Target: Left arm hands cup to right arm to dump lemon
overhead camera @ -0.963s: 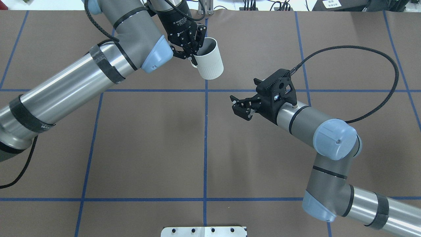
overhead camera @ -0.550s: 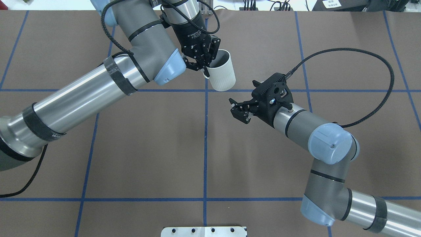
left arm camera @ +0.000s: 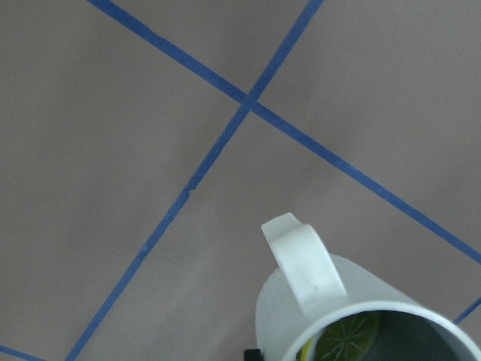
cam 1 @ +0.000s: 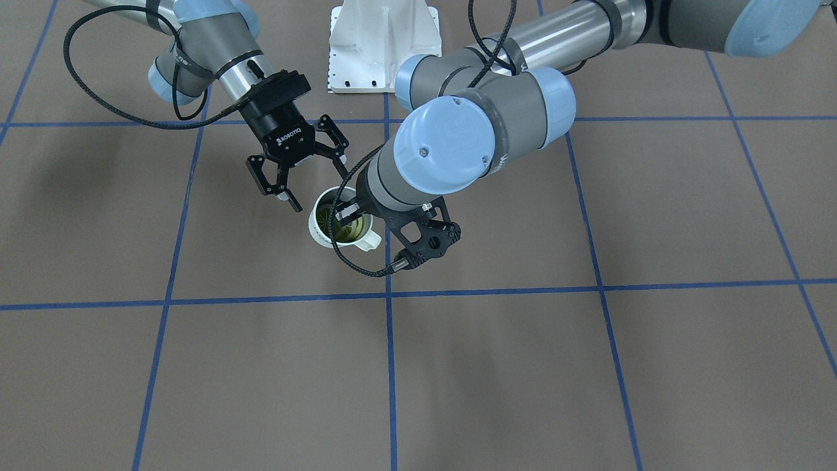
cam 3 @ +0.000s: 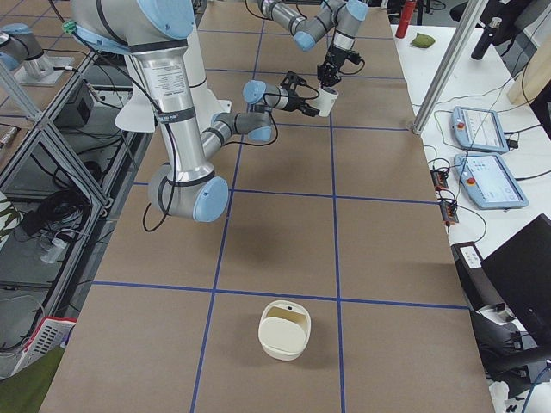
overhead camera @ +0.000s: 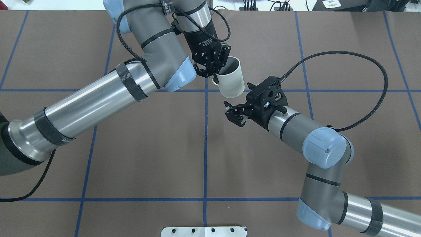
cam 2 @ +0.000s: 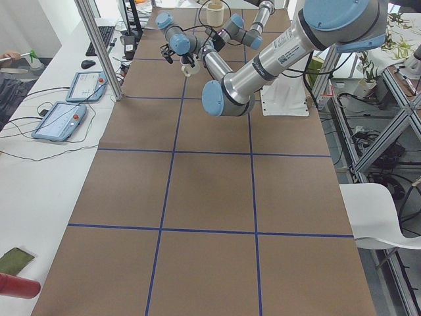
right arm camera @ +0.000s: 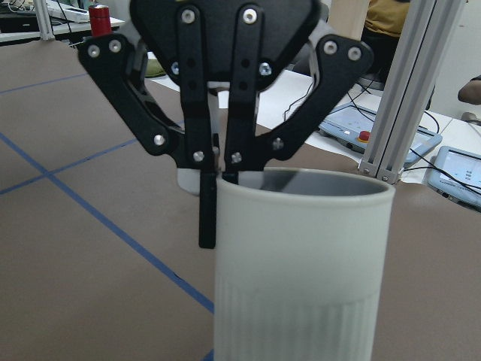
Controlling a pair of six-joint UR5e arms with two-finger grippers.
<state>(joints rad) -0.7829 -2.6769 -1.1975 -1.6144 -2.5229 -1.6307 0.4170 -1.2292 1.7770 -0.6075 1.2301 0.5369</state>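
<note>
The white cup hangs above the table, held by its rim next to the handle in my shut left gripper. One finger is inside the rim and one outside, as the right wrist view shows. The yellow-green lemon lies inside the cup, also seen in the left wrist view. My right gripper, marked ROBOTIQ, is open and empty. It sits just beside the cup, facing it and apart from it. The cup's ribbed wall fills the right wrist view.
A white handled container stands on the table at its right end. The robot's white base plate sits at the near edge. Blue tape lines grid the brown table. Tablets lie on a side bench.
My left arm has carried the cup to the right and nearer, toward the right gripper. The right gripper has barely moved, still open.
</note>
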